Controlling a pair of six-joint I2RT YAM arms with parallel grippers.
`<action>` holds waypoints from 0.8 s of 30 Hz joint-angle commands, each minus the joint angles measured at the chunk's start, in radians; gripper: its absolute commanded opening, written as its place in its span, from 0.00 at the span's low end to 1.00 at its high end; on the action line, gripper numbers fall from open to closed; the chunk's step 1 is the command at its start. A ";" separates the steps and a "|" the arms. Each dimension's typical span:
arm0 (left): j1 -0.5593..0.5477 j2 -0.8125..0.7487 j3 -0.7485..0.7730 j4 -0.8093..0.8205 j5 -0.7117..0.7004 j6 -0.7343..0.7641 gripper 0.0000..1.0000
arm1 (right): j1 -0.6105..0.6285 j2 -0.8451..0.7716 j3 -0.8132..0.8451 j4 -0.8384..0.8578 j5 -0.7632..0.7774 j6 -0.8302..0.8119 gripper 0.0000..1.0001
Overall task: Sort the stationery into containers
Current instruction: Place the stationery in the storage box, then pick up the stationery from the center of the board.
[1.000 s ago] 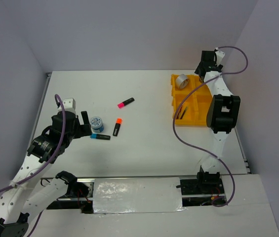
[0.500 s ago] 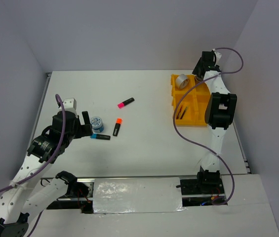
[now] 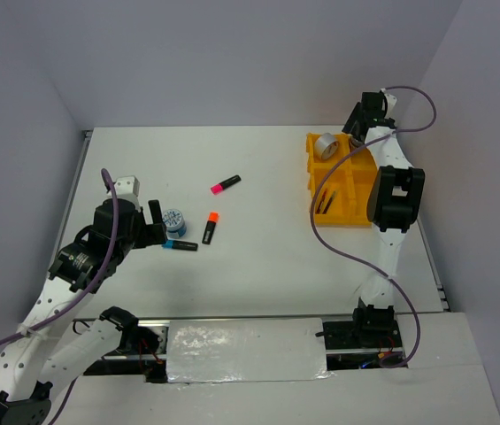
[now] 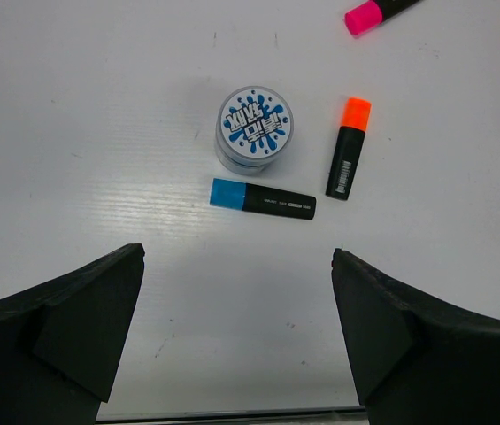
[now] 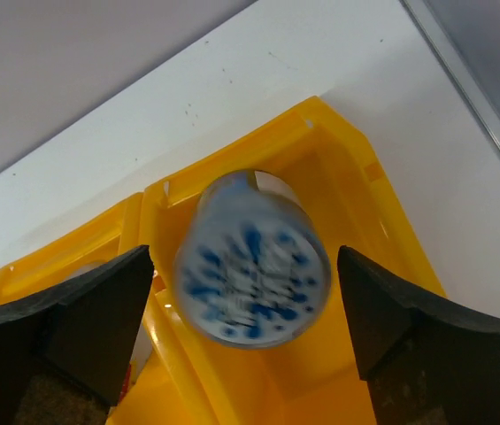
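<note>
While you look down from the top camera, the white table fills the frame, boxed in by pale grey walls. Your left arm bends in from the lower left, and its left gripper stands wide open just left of a blue-white round tub. A blue-capped highlighter, an orange-capped highlighter and a pink-capped highlighter lie near it. Your right arm stretches up the right side, its right gripper over the top corner of the yellow tray. A silver tape ring lies in the tray's upper-left compartment, and two pens in the lower-left one.

From your left wrist, the left gripper hangs empty above bare table. The tub lies flat, printed face up, the blue-capped highlighter just below it, the orange-capped one to its right, the pink-capped one at the top edge.

From your right wrist, the right gripper is spread. A second blue-white round tub, blurred, sits between its fingers, clear of both, over a tray compartment.
</note>
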 commanded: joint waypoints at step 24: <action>-0.001 -0.030 0.023 0.015 -0.079 -0.016 0.99 | 0.424 -0.425 -0.188 -0.064 -0.103 -0.057 1.00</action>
